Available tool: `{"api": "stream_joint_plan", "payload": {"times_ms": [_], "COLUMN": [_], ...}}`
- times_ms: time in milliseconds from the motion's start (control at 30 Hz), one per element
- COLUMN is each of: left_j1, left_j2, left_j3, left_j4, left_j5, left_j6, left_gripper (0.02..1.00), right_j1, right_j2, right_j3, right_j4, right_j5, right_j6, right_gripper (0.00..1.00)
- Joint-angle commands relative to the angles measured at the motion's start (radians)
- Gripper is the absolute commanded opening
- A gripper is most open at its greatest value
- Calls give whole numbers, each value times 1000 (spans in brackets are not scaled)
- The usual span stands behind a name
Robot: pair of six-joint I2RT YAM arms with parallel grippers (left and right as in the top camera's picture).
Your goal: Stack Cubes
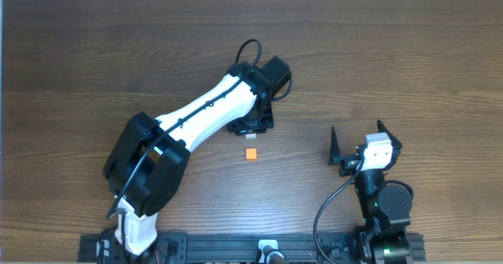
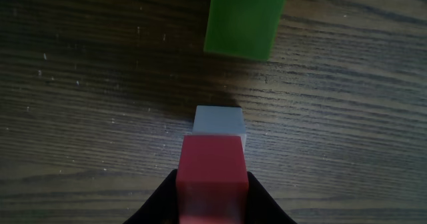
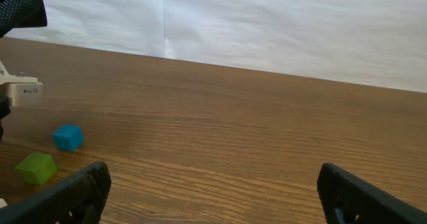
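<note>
In the left wrist view my left gripper is shut on a red cube. Just beyond the red cube a grey cube sits on the table, its near edge covered by the red one; I cannot tell whether they touch. A green cube lies farther off. In the top view the left gripper is at the table's middle, with a small orange cube just in front of it. My right gripper stands open at the right, holding nothing.
The right wrist view shows a blue cube and the green cube on the wooden table, near the left arm's wrist. A white wall rises behind the table's far edge.
</note>
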Motion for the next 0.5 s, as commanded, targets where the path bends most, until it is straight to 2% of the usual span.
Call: {"api": "stream_joint_plan", "payload": {"times_ms": [33, 500], "left_j1": [1, 0], "left_j2": [20, 20], "left_j3": [-5, -5], "left_j4": [2, 7], "left_j5": [-4, 7], "left_j6": [-11, -11], "left_gripper": [40, 45], "right_j1": [6, 6], "right_j2": [-10, -10], "right_j3": [-8, -8], "right_j4": [0, 0], "right_j5": [6, 6], "right_j6": [-2, -2], "right_gripper": [991, 991]}}
